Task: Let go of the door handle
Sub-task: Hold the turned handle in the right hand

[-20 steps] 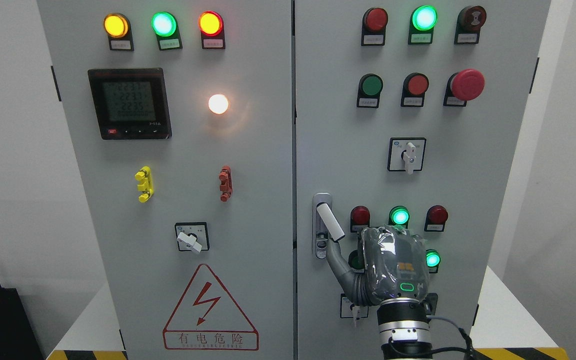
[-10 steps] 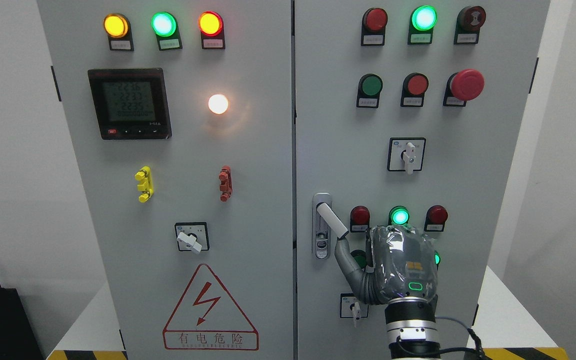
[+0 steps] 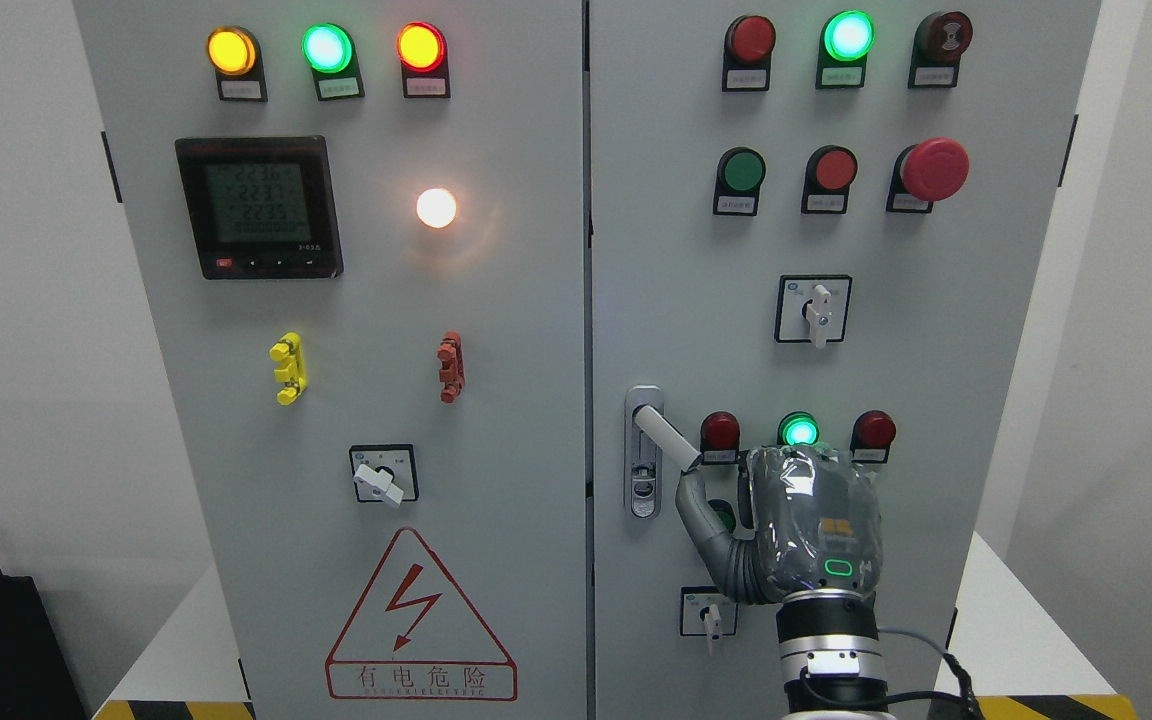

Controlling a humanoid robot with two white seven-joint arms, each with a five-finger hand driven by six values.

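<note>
Handle (image 3: 664, 436) slants out from its latch plate (image 3: 643, 490), up-left of the right hand (image 3: 804, 530). The thumb (image 3: 698, 505) touches the handle's free end from below; the other fingers are hidden, so I cannot tell the grip. Release seems underway; next, draw the hand clear without striking the nearby buttons (image 3: 798, 431).

Right hand (image 3: 814, 535): we can see only its thumb. Green lamp (image 3: 723, 515) half hidden behind it; button labels (image 3: 242, 89) unreadably small.
</note>
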